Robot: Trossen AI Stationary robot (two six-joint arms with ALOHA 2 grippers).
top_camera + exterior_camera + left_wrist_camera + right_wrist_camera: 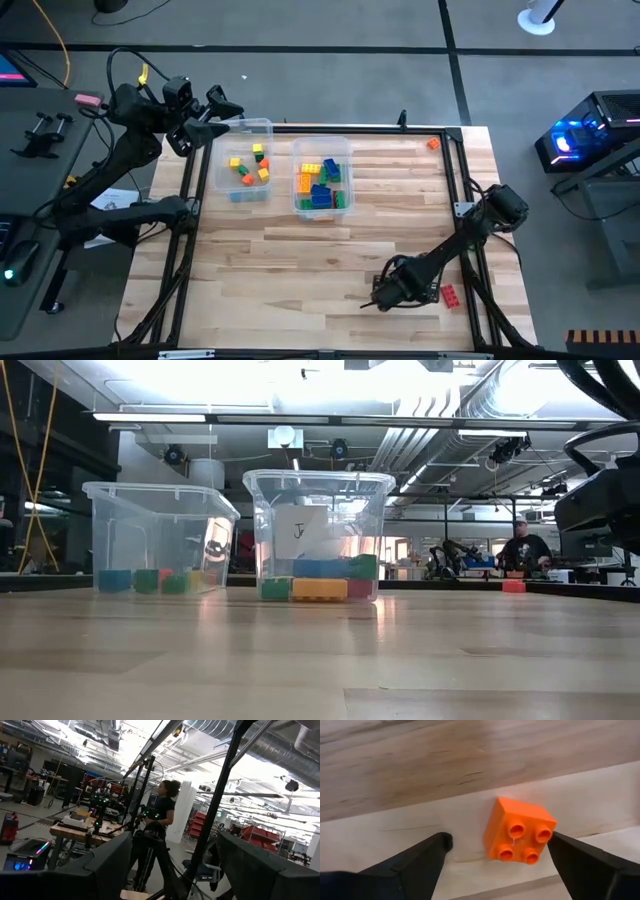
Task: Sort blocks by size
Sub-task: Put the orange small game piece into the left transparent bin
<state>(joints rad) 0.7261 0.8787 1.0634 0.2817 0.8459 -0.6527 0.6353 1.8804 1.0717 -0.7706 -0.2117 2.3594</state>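
right gripper [495,855] is low at the near right of the table [300,270], jaws wide, nothing held. orange block [519,831] sits on the wood btwn the fingers, closer to one finger. centre on it, go down square, close on flat sides, not corners. red block [452,294] just beside, table edge near, so lift straight up. open wood btwn you and the bins [322,150]. left gripper [215,118] waits wide open, empty, over the far left bin [262,126].
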